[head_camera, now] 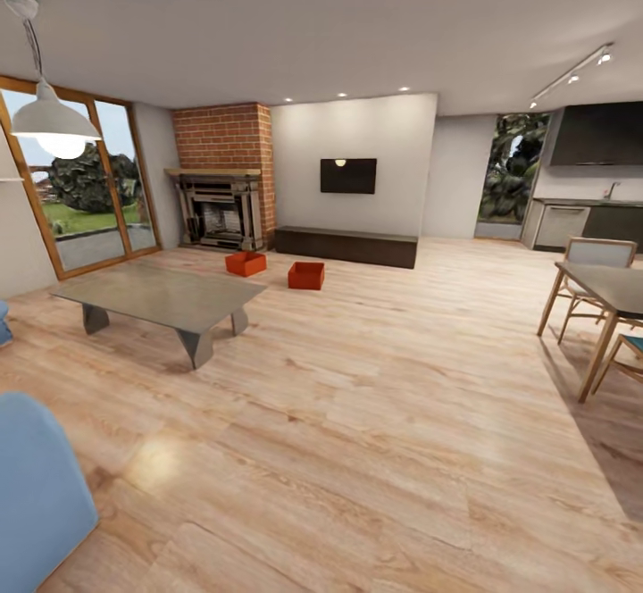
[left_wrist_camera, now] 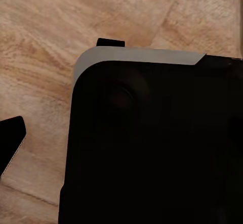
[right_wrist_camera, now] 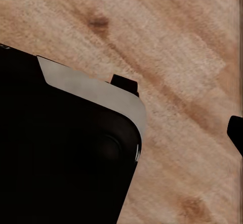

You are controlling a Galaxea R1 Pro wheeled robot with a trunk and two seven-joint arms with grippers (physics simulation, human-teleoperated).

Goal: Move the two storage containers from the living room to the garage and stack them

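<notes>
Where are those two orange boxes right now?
In the head view, the two storage containers sit apart on the wood floor, between the coffee table and the long dark cabinet.

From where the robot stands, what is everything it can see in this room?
Orange-red open-top storage bins: two, on the wood floor before the fireplace.
Grey low coffee table: one, left.
Red brick fireplace: one, far left.
Black wall TV: one, far wall.
Long dark low cabinet: one, under the TV.
White pendant lamp: one, upper left.
Wooden dining table with chairs: right.
Blue sofa: lower left.
Robot's black base with grey edge: beneath the wrist cameras.
</notes>
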